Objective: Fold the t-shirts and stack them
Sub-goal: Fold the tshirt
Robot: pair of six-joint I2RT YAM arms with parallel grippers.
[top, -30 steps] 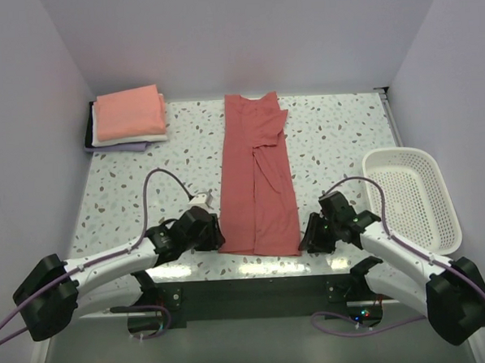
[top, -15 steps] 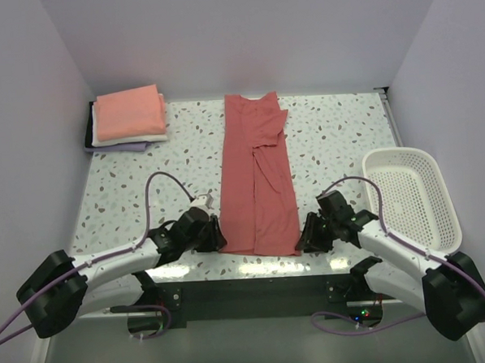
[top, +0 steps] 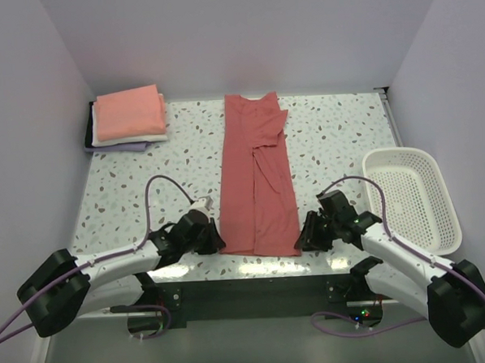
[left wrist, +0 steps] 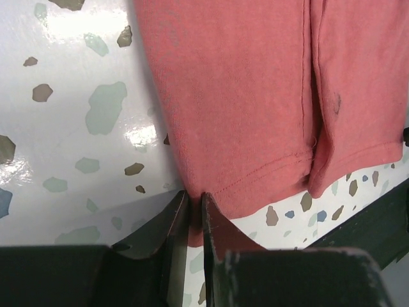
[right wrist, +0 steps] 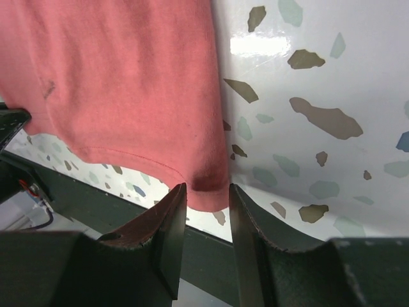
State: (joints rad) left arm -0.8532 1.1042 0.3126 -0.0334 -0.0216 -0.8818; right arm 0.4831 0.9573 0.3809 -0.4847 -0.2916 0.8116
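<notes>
**One corner may slip**

The red t-shirt point(top: 256, 181) lies flat on the desk point(top: 338, 136), hem at the near edge. The left end effector point(left wrist: 195, 208) pinches one hem corner. The right end effector point(right wrist: 208, 198) is open around the other; lifting now might twist it.

Both arms are low and stretched inward from the near outer corners. The left arm point(top: 117, 265) runs right and slightly forward, with its wrist angled down. The left gripper point(top: 215, 238) is at table level, its fingers nearly together and pinching the near-left hem corner of the red t-shirt point(left wrist: 243, 96), with a sliver of cloth in the slit between them. The right arm point(top: 401, 250) mirrors it, reaching left. The right gripper point(top: 304, 239) is down at the surface with its fingers clearly apart, straddling the near-right hem corner without squeezing it. The gripper tips face each other across the hem.
</notes>
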